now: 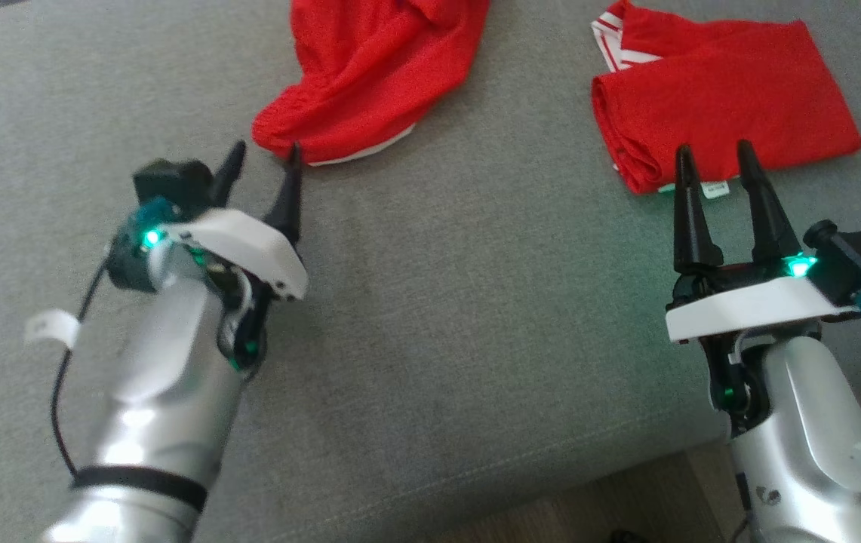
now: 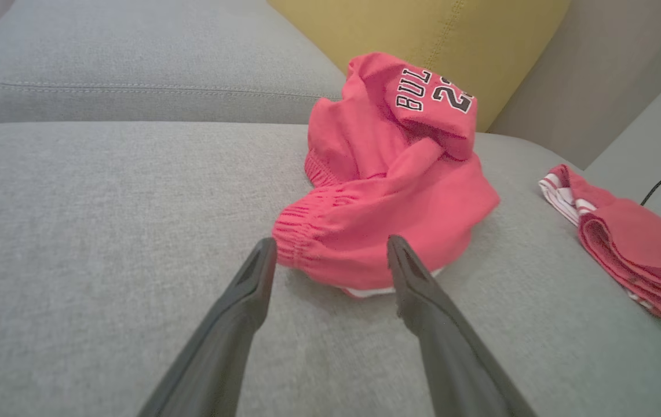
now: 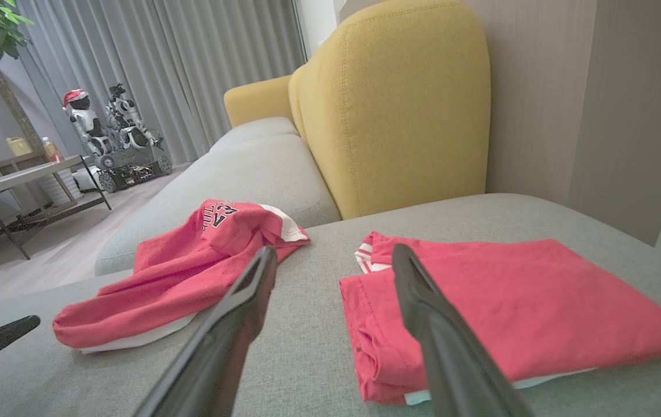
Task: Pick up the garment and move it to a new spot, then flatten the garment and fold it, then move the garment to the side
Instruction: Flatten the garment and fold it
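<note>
A crumpled red garment (image 1: pixel 370 75) with black and white lettering lies in a heap at the back of the grey sofa seat (image 1: pixel 475 317); its gathered elastic waistband (image 2: pixel 313 237) faces me. My left gripper (image 1: pixel 264 162) is open, its fingertips just short of the waistband, one on each side of it in the left wrist view (image 2: pixel 330 252). My right gripper (image 1: pixel 711 162) is open too, empty, its tips at the near edge of a second red garment (image 1: pixel 724 98) that lies folded flat with white striped trim. The crumpled garment (image 3: pixel 179 284) also shows in the right wrist view.
A yellow backrest cushion (image 3: pixel 394 104) rises behind both garments. The sofa's front edge (image 1: pixel 521 483) runs along the bottom right, with wooden floor beyond. Across the room stand a low table (image 3: pixel 23 179), small robots (image 3: pixel 110 133) and grey curtains.
</note>
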`<state>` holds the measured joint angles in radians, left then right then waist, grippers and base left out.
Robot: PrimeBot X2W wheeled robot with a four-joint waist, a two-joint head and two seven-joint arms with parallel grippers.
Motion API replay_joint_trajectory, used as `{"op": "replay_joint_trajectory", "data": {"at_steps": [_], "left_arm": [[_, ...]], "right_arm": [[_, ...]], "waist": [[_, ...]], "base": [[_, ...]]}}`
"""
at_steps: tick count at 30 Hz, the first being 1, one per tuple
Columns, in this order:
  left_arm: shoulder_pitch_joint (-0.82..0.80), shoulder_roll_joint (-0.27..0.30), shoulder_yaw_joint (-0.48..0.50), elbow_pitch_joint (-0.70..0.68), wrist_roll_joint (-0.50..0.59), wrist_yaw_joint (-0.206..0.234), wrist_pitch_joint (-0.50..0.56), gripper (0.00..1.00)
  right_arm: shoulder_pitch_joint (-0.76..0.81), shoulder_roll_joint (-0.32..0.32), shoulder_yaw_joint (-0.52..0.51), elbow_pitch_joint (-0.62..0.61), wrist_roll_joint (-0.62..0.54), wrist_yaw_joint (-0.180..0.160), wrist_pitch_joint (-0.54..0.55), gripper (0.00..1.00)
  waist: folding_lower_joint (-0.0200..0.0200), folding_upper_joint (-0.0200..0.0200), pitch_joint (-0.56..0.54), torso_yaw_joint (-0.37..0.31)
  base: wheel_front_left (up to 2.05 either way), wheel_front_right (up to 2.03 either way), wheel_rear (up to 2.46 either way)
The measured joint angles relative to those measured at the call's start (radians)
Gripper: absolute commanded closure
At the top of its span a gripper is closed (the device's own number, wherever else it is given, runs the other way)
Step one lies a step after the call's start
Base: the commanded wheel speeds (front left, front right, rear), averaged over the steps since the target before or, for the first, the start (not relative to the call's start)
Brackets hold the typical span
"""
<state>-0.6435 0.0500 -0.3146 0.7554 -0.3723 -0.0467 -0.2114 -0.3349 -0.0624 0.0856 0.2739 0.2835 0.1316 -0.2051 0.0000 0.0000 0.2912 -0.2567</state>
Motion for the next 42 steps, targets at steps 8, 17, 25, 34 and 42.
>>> {"op": "replay_joint_trajectory", "data": {"at_steps": [8, 17, 25, 34, 42], "left_arm": [[-0.143, 0.039, -0.015, 0.184, 0.035, 0.009, 0.016, 0.0], [-0.169, 0.036, -0.06, 0.238, 0.035, -0.061, -0.024, 1.0], [-0.165, 0.031, 0.035, -0.144, 0.028, -0.05, -0.041, 1.0], [0.068, 0.07, 0.069, -0.295, 0.029, 0.025, -0.006, 1.0], [0.267, 0.108, 0.097, -0.344, 0.028, 0.112, 0.017, 1.0]], "right_arm": [[-0.001, 0.006, 0.018, -0.003, 0.023, 0.0, -0.006, 0.0], [-0.003, 0.009, 0.022, 0.03, 0.05, 0.0, -0.025, 0.0], [-0.002, 0.009, 0.022, 0.055, 0.051, 0.0, -0.034, 0.0], [0.004, 0.009, 0.024, 0.068, 0.051, 0.0, -0.042, 0.0], [0.027, 0.009, 0.021, 0.068, 0.046, 0.0, -0.035, 0.0]], "waist": [[0.0, 0.0, 0.045, -0.052], [0.0, 0.0, 0.032, -0.066], [0.0, 0.0, -0.034, -0.024], [0.0, 0.0, -0.107, 0.071], [0.0, 0.0, -0.135, 0.148]], "base": [[0.0, 0.0, 0.0], [0.0, 0.0, 0.0], [0.0, 0.0, 0.0], [0.0, 0.0, 0.0], [0.0, 0.0, 0.0]]}}
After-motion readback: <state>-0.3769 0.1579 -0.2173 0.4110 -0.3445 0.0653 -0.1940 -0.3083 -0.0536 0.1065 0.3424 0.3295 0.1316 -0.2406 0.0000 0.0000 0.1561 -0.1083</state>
